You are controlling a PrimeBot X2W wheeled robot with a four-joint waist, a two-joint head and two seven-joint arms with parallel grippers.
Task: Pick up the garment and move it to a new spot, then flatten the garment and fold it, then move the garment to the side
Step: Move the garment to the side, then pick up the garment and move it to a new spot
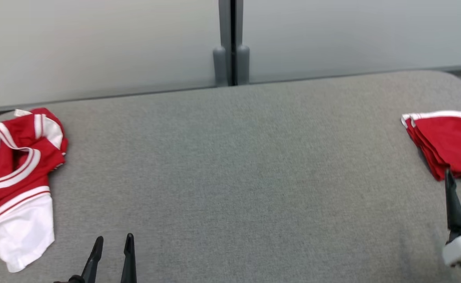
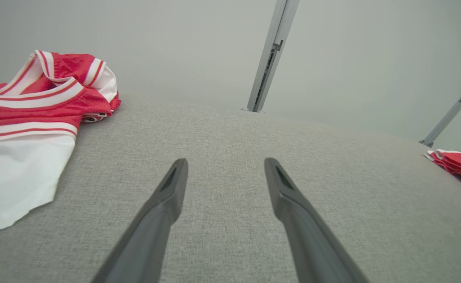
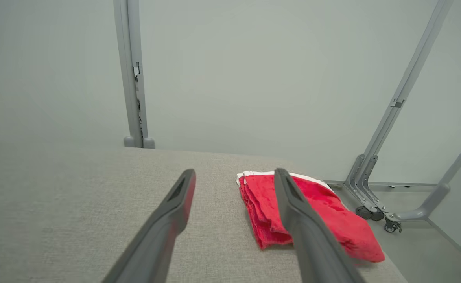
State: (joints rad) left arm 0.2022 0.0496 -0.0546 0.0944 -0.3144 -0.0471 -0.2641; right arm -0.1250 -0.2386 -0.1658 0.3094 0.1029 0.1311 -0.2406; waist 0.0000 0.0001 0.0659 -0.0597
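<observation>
The fingers of the left gripper (image 2: 225, 161) and right gripper (image 3: 234, 173) are spread apart. The folded garment (image 3: 340, 212) is laid lengthwise along the right fingers, white hem farthest.

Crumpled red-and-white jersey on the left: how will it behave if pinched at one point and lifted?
Probably floppy: the crumpled jersey lies in loose folds, so a single pinch would likely leave the rest hanging. Likely light: its cloth looks thin and shiny. It may drag rather than slide on the grey fabric surface, which looks textured.
</observation>
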